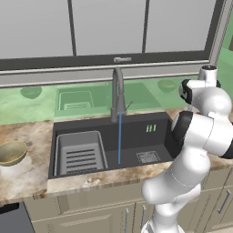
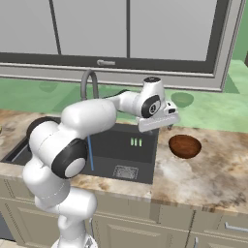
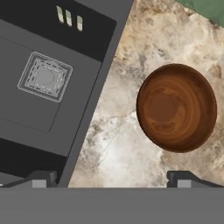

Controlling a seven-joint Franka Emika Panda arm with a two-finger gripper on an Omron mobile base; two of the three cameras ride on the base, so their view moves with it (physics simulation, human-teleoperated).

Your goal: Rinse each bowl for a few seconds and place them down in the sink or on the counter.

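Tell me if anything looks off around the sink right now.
The tall grey faucet is running a thin blue stream into the dark sink basin with nothing under it; the olive-gold bowl and reddish-brown bowl both sit upright on the mottled counter.

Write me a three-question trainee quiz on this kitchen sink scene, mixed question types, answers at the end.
1. True or false: water is running from the grey curved faucet into the dark rectangular sink.
2. Multiple choice: the dark reddish-brown round bowl rests A) in the sink, B) on the mottled beige stone counter right of the sink, C) in the gripper.
3. Fill in: the shiny olive-gold bowl sits on the counter to the ____ of the sink.

Key: 1 true, a thin blue stream falls into the basin; 2 B, with the gripper open above it; 3 left.
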